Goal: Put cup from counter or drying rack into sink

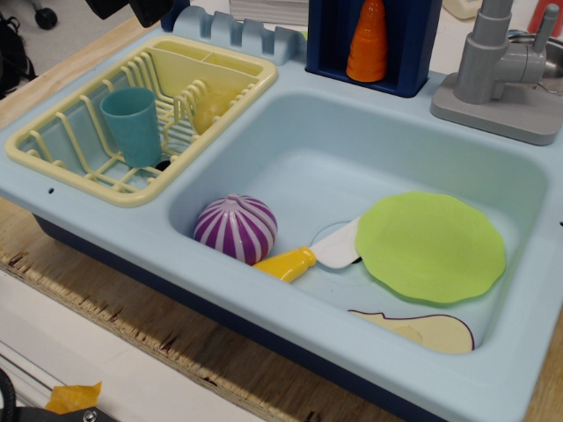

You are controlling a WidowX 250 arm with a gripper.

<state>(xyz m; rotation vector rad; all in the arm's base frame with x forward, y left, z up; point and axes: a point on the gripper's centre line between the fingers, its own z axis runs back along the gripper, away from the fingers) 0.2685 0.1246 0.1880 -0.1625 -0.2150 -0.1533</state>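
The teal-blue cup (pixel 134 125) stands upright in the pale yellow drying rack (pixel 224 66), near the rack's front left part. The rack sits on the pale blue counter (pixel 132 230), left of the sink. The sink (pixel 290 132) is a wide pale blue basin in the middle and right. A dark part of my gripper (pixel 132 9) shows at the top left edge, above and behind the rack, well apart from the cup. Its fingers are cut off by the frame, so its state does not show.
In the sink lie a purple-and-white striped ball (pixel 235 229), a yellow-handled knife (pixel 308 255), a green plate (pixel 431 246) and a cream slice with a purple rim (pixel 422 330). An orange ribbed cone (pixel 368 41) stands in a dark blue holder. A grey tap (pixel 501 70) stands back right.
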